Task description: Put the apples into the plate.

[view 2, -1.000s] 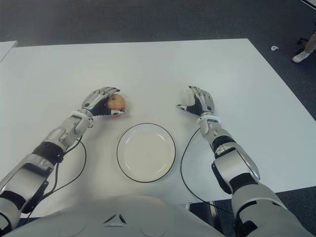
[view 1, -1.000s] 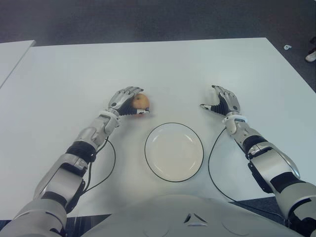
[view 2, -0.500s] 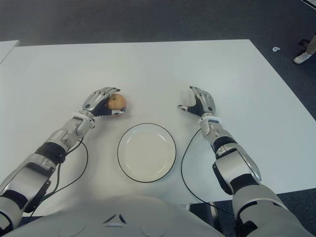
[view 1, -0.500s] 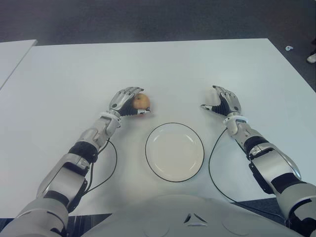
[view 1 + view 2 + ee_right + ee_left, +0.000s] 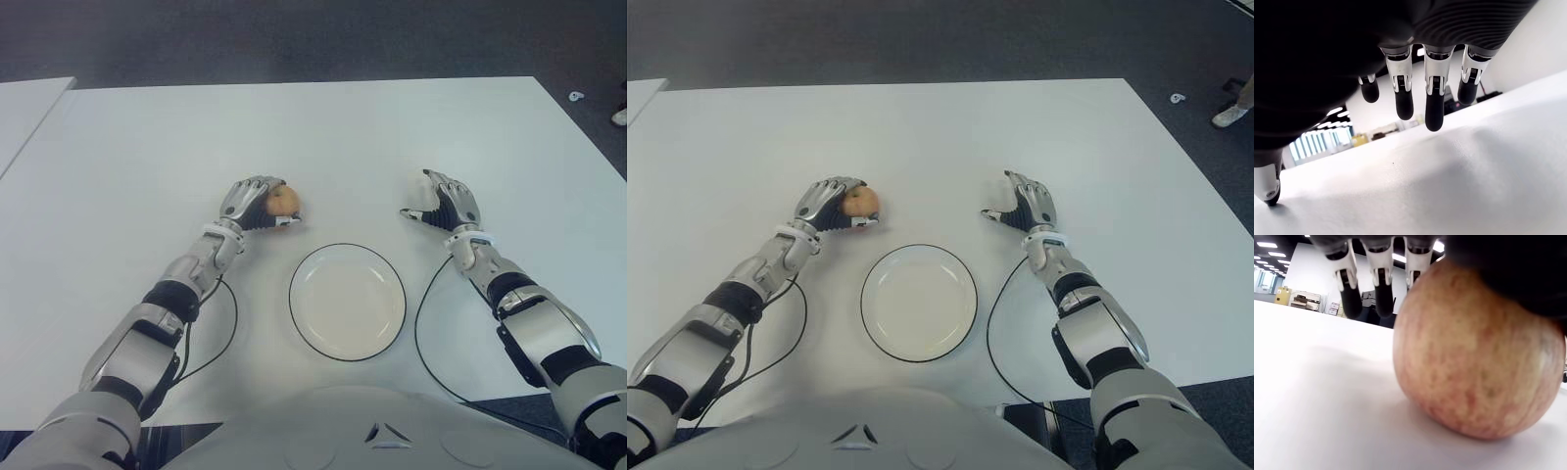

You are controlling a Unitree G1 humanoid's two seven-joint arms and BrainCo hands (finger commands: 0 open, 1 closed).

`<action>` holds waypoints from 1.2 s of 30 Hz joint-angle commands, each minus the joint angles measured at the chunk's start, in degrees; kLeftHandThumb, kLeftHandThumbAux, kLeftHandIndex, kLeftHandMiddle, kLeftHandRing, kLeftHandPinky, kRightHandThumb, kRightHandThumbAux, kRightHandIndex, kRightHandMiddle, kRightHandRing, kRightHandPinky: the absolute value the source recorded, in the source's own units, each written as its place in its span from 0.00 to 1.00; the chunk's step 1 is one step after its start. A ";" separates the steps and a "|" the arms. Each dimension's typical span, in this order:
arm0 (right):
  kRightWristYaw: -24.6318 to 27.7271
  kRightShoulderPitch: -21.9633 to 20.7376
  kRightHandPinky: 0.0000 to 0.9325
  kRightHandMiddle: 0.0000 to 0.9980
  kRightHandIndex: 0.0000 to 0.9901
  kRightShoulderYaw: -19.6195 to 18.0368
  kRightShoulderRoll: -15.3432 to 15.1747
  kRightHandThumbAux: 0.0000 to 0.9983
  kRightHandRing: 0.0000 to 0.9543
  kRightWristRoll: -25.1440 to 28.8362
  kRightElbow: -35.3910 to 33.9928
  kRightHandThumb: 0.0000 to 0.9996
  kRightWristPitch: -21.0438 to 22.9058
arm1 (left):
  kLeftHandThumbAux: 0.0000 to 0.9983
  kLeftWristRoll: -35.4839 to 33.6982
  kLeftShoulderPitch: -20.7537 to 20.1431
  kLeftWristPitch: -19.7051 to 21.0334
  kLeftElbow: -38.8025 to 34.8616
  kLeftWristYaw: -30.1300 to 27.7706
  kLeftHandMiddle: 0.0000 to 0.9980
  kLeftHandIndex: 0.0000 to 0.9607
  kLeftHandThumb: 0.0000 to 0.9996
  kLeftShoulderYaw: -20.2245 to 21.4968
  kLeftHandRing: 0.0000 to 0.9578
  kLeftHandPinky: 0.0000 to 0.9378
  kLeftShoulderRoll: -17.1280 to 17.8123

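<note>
Apples number just one here: a single yellow-red apple [image 5: 284,202] sits on the white table [image 5: 127,166], left of centre and just beyond the far-left edge of the plate. In the left wrist view the apple [image 5: 1476,362] plainly rests on the tabletop, with the dark palm pressed over its top and three fingers [image 5: 1382,281] curling down on its far side.

Furthest left, the left hand [image 5: 249,204] reaches in from the near-left corner and cups that apple, its silver fingers wrapped over the top of the fruit while the fruit's right side shows past them. The hand is still closing around the apple, which has not left the table.

At the centre, nearer the robot, lies one round white plate [image 5: 297,318] with a thin dark rim. Nothing is on it. It lies between the two forearms, apart from both hands, and the apple is close to its far-left rim without touching it.

On the right, the right hand [image 5: 443,203] shows beyond and to the right of the plate, about level with the apple. Its fingers [image 5: 1433,100] hang loosely curved and spread above the table with nothing between them, so it is relaxed and empty. A black cable [image 5: 419,323] loops on the table from each forearm.
</note>
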 commanded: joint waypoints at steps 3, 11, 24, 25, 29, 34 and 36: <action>0.11 8.62 0.02 0.22 0.08 1.04 1.89 0.56 0.23 -1.09 2.27 0.43 -0.79 | 0.67 4.78 0.58 4.68 7.52 4.11 0.72 0.46 0.70 -4.67 0.74 0.81 -1.89; -0.65 8.98 0.05 0.24 0.10 -0.10 1.96 0.57 0.23 -0.28 1.54 0.48 -1.59 | 0.69 1.57 0.73 3.97 7.68 2.42 0.79 0.46 0.73 -3.82 0.81 0.78 -2.00; -0.35 8.94 0.08 0.25 0.11 -1.56 2.18 0.58 0.23 0.47 0.95 0.45 -1.66 | 0.68 -1.67 0.99 2.84 6.29 -1.22 0.67 0.45 0.78 -3.19 0.77 0.75 -1.73; -0.35 8.93 0.09 0.26 0.11 -1.60 2.20 0.58 0.23 0.49 0.94 0.44 -1.65 | 0.68 -1.75 0.98 2.84 6.25 -1.31 0.61 0.45 0.81 -3.20 0.77 0.75 -1.70; -0.70 9.01 0.09 0.26 0.12 -1.83 2.29 0.59 0.24 0.60 0.74 0.45 -1.92 | 0.67 -1.98 1.06 2.93 5.88 -1.75 0.53 0.44 0.84 -3.21 0.76 0.73 -1.53; -0.90 8.75 0.07 0.27 0.12 -1.91 2.50 0.59 0.24 0.50 0.27 0.45 -1.45 | 0.67 -2.55 0.98 2.83 5.51 -2.71 0.51 0.44 0.85 -2.95 0.76 0.73 -1.18; -0.93 8.75 0.07 0.27 0.12 -2.02 2.65 0.60 0.24 0.57 0.33 0.43 -1.25 | 0.67 -2.81 1.03 2.77 5.17 -3.12 0.50 0.44 0.85 -2.83 0.76 0.73 -0.97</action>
